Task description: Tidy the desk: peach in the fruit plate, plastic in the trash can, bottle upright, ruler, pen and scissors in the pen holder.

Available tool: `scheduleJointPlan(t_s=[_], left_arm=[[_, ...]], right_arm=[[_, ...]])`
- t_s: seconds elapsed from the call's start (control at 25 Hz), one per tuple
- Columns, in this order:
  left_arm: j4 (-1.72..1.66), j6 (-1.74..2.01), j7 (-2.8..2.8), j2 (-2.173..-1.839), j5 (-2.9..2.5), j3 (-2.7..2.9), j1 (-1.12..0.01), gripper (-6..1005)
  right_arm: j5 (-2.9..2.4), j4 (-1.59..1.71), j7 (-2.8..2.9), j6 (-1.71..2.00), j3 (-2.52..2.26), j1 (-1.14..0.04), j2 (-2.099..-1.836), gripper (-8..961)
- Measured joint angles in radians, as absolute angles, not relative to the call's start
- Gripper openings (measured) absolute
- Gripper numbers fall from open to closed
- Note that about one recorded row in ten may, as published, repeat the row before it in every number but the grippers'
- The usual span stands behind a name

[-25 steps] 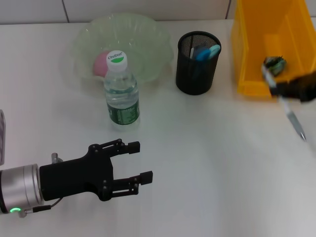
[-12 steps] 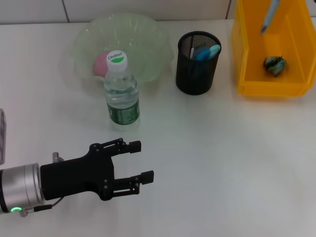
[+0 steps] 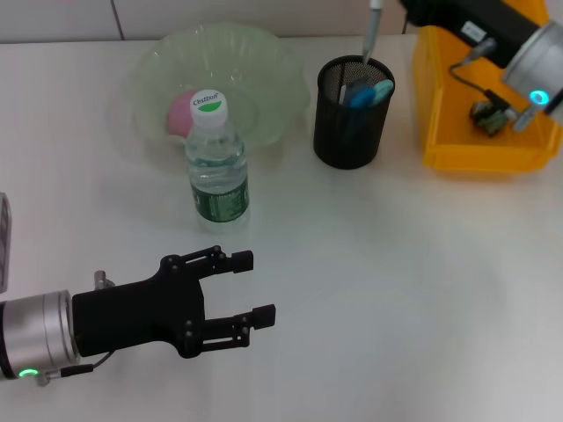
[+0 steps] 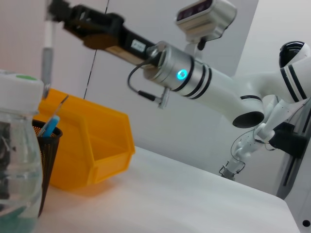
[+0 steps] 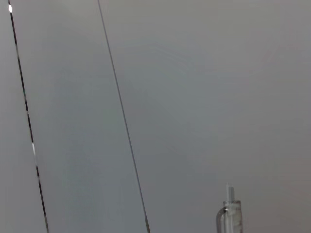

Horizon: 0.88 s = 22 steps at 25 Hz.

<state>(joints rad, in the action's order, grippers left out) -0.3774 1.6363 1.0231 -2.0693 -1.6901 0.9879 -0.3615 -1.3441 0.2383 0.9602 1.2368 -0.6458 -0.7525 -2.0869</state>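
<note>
- Hanging almost upright, the pen (image 3: pixel 370 35) had its tip at the rim of the pen holder (image 3: pixel 353 112), its long axis running nearly straight down toward the open mouth; the lower end sat at, or just inside, the rim on the side toward the trash can (image 3: pixel 489 97).
- The right gripper (image 4: pixel 80 22) stood above the holder near the far edge of the table (image 3: pixel 396 290) and was clenched on the pen's upper end, as the left wrist view showed; the coming move, by judgement, was a straight descent or release along that axis.
- Because the tip lay near the rim and not over the centre, a slight tilt could have caught it on the mesh wall.
- Blue-handled items, probably the scissors (image 3: pixel 365 92), already stood inside the holder.
- The left gripper (image 3: pixel 246 287) hovered low over the near left part of the table, fingers spread and grasping nothing, well apart from the holder; the right arm was plainly the nearer one.
- The bottle (image 3: pixel 215 158) stood upright just in front of the fruit plate (image 3: pixel 255 61), the peach (image 3: pixel 180 112) lay in the plate, and a crumpled scrap of plastic (image 3: pixel 486 117) lay in the trash can.
</note>
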Motion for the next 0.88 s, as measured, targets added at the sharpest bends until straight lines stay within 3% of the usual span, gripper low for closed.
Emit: scheduleJointPlan(t_s=[0.28, 0.64, 0.8, 0.88], left_arm=[[-0.377, 1.643, 1.017, -2.069, -1.681, 0.988, -0.36, 793], [-0.377, 1.644, 1.015, -2.069, -1.679, 0.988, -0.357, 793], [-0.377, 1.65, 1.015, -2.068, -1.672, 0.988, -0.35, 793], [-0.378, 1.652, 1.016, -2.065, -1.667, 0.988, -0.347, 793]], right_arm=[[-1.339, 0.226, 0.927, 1.197, -0.665, -0.752, -2.089, 180], [-1.343, 0.235, 0.942, 1.226, -0.664, -0.727, -2.085, 449], [-1.393, 0.337, 1.046, 1.339, -0.684, -0.655, -2.081, 554], [-1.472, 0.486, 1.14, 1.45, -0.757, -0.561, -2.08, 606]])
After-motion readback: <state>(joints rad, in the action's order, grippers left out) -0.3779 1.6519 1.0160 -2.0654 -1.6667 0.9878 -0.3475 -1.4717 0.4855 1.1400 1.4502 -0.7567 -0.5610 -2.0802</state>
